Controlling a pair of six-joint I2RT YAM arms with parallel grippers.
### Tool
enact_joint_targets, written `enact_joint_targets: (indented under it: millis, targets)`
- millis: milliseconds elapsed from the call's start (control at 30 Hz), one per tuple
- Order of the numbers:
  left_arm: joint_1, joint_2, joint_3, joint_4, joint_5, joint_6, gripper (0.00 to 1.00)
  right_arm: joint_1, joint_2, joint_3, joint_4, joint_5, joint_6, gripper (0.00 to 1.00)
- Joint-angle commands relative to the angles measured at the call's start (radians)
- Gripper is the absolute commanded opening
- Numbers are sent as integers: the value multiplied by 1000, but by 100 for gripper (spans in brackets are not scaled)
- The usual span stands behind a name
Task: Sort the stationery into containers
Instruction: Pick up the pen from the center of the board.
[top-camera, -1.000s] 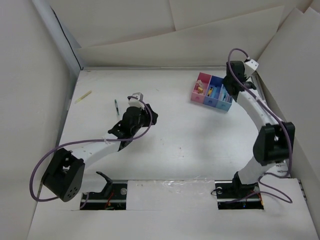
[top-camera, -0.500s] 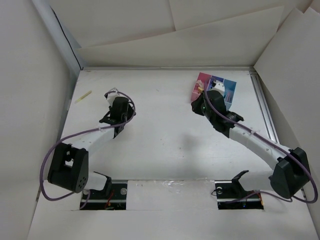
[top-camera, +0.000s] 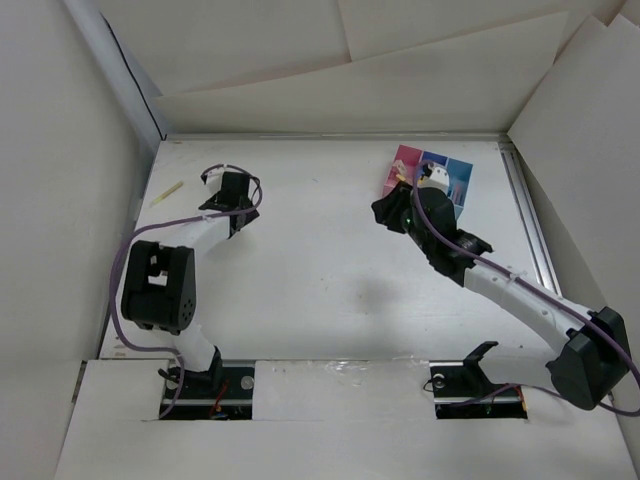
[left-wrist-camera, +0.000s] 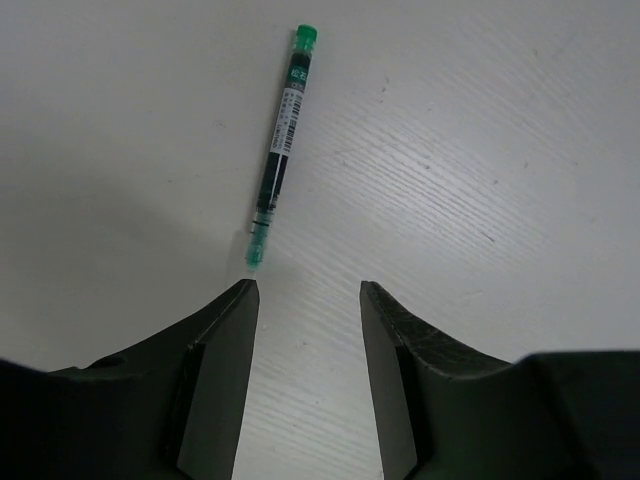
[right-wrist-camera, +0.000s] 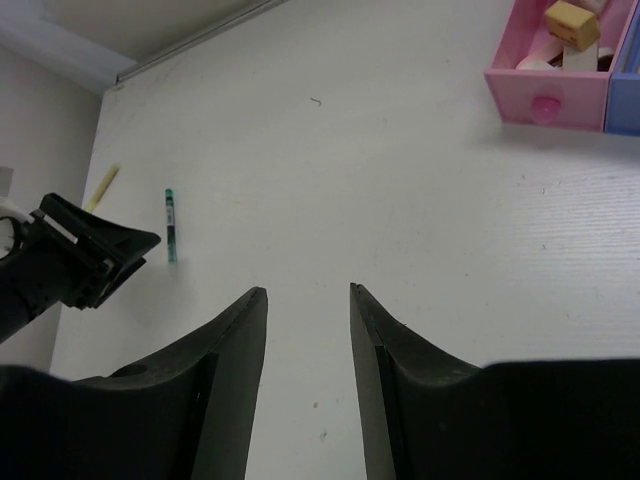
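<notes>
Left wrist view: pen ahead, two items left to bin

Nearest, the left tool (left-wrist-camera: 307, 290) hangs over the worktop (left-wrist-camera: 480, 150) with its jaws partly apart and nothing between them. Just past its tips lies the green pen (left-wrist-camera: 280, 150), near the left edge. The right tool (right-wrist-camera: 306, 292) is likewise half open and empty, aimed across the middle. Farther off, a yellow pencil (top-camera: 167, 193) lies by the left edge toward the far-left corner. The bins (top-camera: 458, 170) stand near the far-right corner, and the pink bin (right-wrist-camera: 520, 95) already holds a beige block (right-wrist-camera: 572, 22) and other pieces. By my reading most is sorted; only pen and pencil remain loose.
</notes>
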Motion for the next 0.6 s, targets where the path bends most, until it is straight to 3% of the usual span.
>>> enact_joint_targets:
  millis: [0,167,567]
  targets:
    - [22,41,55,-75,-28,34,41,8,-9,-1,50,-21,-7,45]
    - [70,63,55,-66,-8,43,38,17,-9,-1,50,-12,-7,45]
    - [70,143,55,-43,29,63,38,17,-18,-1,50,-12,-16,46]
